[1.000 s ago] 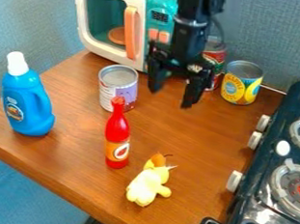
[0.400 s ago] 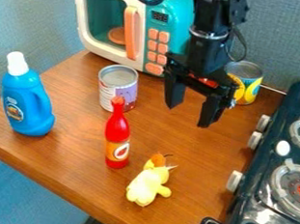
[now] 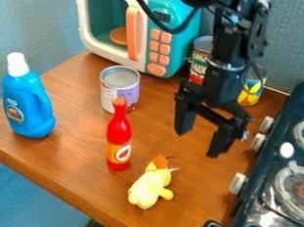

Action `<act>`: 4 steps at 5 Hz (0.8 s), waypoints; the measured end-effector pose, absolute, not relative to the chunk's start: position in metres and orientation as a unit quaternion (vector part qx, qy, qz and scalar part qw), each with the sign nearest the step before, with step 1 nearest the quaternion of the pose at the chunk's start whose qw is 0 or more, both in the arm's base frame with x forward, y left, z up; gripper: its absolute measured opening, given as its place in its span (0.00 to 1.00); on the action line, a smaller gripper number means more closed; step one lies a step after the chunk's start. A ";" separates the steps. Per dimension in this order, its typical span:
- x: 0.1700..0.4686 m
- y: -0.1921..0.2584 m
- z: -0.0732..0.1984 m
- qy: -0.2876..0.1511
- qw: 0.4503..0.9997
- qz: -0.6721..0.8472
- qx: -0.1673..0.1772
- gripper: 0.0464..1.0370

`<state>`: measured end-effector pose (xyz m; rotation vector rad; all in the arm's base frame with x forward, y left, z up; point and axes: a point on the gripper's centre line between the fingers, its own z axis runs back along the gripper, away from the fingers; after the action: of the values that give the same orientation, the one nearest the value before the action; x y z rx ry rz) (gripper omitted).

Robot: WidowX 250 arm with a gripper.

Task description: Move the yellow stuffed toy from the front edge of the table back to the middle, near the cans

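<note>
The gripper (image 3: 198,143) has moved toward the stove (image 3: 265,221) and yellow plush toy (image 3: 150,185), jaws spread and empty; grasping seems not begun.

A toy-kitchen play setup, with a teal toy microwave (image 3: 175,43), stove (image 3: 286,144) and cans (image 3: 120,88) on wood

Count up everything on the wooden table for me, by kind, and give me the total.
Cans: 3 (purple can, red can, yellow can)
Bottles: 2 (blue bottle, red bottle)
Plush toys: 1 (yellow plush)
Toy microwaves: 1 (teal-and-white microwave)
Total: 7
</note>
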<state>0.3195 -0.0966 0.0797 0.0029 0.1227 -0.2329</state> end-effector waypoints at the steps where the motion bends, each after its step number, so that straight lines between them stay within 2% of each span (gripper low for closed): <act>1: 0.307 -0.103 0.069 0.092 0.990 -0.110 0.013 0.96; 2: 0.298 -0.106 0.059 0.123 0.987 -0.100 0.030 0.96; 4: 0.288 -0.089 0.060 0.157 0.982 -0.065 0.084 0.96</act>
<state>0.2876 -0.0891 0.0598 0.1697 0.3163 -0.1304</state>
